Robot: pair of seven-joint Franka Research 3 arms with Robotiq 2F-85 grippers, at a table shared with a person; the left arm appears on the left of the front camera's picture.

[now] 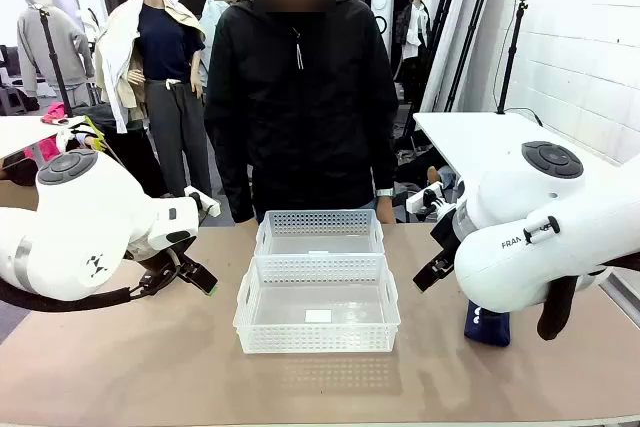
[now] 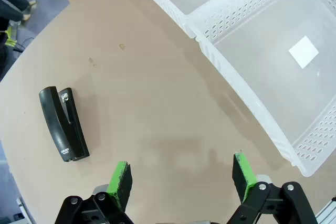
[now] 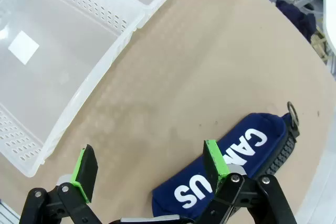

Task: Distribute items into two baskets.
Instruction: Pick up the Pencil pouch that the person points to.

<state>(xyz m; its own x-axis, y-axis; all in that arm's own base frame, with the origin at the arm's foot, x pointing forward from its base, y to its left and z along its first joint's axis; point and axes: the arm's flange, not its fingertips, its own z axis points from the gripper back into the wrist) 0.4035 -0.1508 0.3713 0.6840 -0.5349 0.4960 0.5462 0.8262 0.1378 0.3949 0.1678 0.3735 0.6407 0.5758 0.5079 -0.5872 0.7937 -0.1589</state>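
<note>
Bare table [image 2: 157,93] lies free between and ahead of the left gripper's [image 2: 181,176] spread jaws; the stapler [image 2: 63,124] lies well off to one side of it; the near basket's [image 2: 247,106] wall bounds the other side; ahead of the right gripper [image 3: 149,169] the tabletop is free too, hemmed by that basket's rim beside one finger and the pouch [image 3: 236,161] by the other.

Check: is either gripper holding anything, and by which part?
Nothing is held. The left gripper is open, the stapler apart from it; the right gripper is open, the pouch lying free.
</note>
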